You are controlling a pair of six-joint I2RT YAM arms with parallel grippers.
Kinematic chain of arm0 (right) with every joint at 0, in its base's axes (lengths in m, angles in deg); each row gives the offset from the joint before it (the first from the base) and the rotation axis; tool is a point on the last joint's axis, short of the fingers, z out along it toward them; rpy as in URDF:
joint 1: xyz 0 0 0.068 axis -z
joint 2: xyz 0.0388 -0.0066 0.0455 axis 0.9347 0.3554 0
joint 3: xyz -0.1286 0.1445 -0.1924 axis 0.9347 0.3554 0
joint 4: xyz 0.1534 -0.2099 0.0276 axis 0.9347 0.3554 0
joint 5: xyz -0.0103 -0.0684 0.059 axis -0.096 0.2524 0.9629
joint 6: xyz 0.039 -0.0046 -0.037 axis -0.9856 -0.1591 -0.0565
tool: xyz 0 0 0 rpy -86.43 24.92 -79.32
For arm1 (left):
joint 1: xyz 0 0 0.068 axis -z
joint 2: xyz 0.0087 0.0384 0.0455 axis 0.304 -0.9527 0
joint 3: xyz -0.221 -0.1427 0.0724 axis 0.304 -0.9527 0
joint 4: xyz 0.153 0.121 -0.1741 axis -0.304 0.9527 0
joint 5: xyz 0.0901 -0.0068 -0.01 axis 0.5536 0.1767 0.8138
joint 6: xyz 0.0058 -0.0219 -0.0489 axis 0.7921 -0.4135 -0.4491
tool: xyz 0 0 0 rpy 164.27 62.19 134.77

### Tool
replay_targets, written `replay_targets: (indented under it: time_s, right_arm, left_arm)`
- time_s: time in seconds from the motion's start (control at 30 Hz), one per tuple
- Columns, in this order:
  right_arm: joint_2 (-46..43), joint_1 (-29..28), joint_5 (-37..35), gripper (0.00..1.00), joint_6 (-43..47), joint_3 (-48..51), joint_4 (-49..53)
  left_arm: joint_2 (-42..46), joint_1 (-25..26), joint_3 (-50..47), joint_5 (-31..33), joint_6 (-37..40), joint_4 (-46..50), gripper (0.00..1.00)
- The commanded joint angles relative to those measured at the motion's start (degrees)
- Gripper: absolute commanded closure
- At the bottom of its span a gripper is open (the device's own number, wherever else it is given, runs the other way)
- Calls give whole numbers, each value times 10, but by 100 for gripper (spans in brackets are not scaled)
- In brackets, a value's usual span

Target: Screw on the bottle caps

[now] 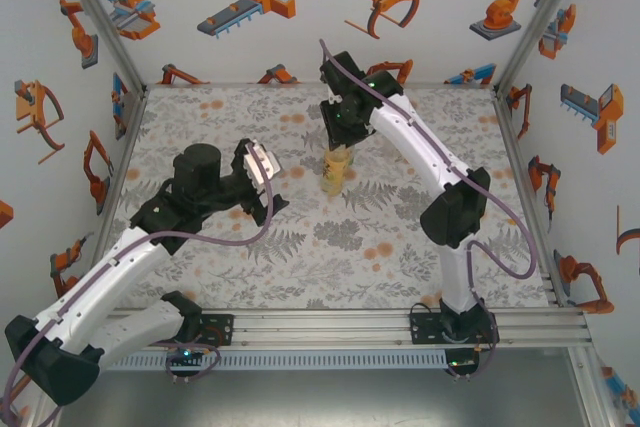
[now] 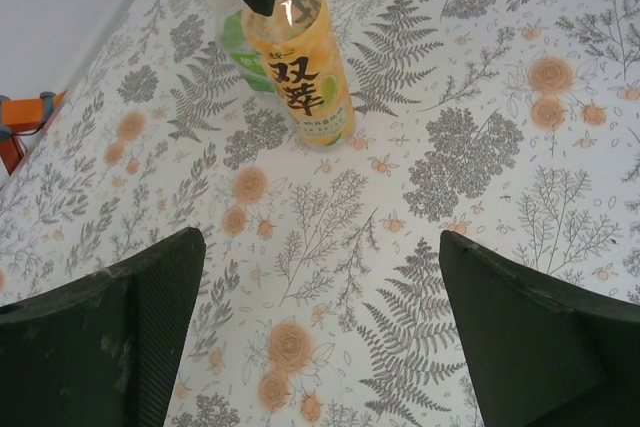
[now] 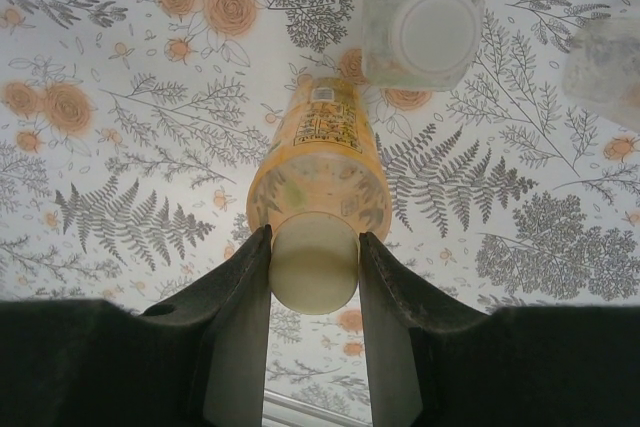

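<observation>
Slippage is the risk: the right gripper (image 3: 313, 247) is clenched on the yellowish round plastic cap (image 3: 313, 282) atop the upright amber-yellow plastic bottle (image 3: 320, 157) directly beneath it. Nothing steadies that bottle, so twisting could spin or topple it. The left gripper (image 2: 320, 247) hangs released, the bottle well ahead of it.

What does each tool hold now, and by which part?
The right tool grips the cap of the amber bottle by its sides. The left tool is open, holding nothing.
</observation>
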State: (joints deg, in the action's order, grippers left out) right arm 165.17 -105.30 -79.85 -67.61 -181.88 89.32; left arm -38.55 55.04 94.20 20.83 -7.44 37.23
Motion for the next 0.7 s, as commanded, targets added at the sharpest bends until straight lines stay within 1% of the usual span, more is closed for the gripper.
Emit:
replay_targets:
  time_s: [0.0,0.23,0.3,0.5,0.67]
  right_arm:
    - [9,1,6,83,9,-21,35]
    - [24,1,12,77,6,-30,36]
    - [26,1,15,74,6,-31,36]
    - [26,1,16,59,3,-38,38]
    - [25,1,13,54,3,-62,49]
  left_arm:
    - [17,-4,-12,-22,-10,-25,8]
    - [18,-3,-13,-19,-10,-28,8]
    - [18,-4,-13,-18,-11,-29,8]
    - [17,-4,-14,-16,-11,-30,8]
    - [16,-4,-14,-19,-13,-32,8]
